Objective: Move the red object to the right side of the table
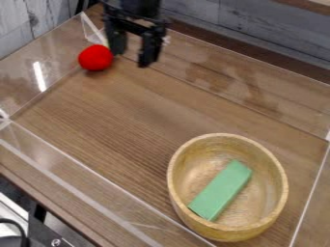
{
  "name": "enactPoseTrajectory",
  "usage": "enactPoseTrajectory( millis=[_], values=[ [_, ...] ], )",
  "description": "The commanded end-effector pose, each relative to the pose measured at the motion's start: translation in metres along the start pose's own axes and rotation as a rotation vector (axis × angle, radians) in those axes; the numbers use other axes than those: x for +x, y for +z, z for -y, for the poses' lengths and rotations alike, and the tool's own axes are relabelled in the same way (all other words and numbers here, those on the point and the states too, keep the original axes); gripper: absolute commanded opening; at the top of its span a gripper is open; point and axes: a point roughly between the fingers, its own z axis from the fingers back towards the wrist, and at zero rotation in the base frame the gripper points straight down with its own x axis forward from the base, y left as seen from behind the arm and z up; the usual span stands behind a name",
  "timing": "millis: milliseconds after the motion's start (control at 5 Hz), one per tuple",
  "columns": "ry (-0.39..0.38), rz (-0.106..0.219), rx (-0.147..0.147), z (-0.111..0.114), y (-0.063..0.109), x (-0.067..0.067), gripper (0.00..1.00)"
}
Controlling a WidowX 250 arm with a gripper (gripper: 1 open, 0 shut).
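The red object point(93, 59), a small rounded toy, lies on the table point(154, 125) near its far left corner, beside the clear wall. My gripper point(133, 52) hangs just to its right, pointing down. Its two dark fingers stand apart with nothing between them. The left finger point(115, 44) is close to the red object but apart from it, and the gripper hides the toy's leafy tip.
A round light wooden bowl point(191, 154) with a flat green block point(221, 189) inside stands at the near right. Low clear acrylic walls point(26, 85) border the tabletop on all sides.
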Motion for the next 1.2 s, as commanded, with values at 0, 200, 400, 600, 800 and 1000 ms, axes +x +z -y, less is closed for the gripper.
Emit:
enactPoseTrajectory(
  millis=[0,200,400,600,800,1000],
  values=[
    [0.004,0.074,0.03,-0.04,0.011,0.014,1.0],
    [0.015,0.082,0.041,-0.059,0.004,0.023,1.0],
    [0.029,0.084,0.048,-0.072,-0.006,0.032,1.0],
    [0.045,0.087,0.053,-0.084,-0.017,0.039,1.0],
    [0.058,0.09,0.056,-0.093,-0.028,0.048,1.0],
    [0.07,0.093,0.056,-0.097,-0.034,0.055,1.0]
  ],
)
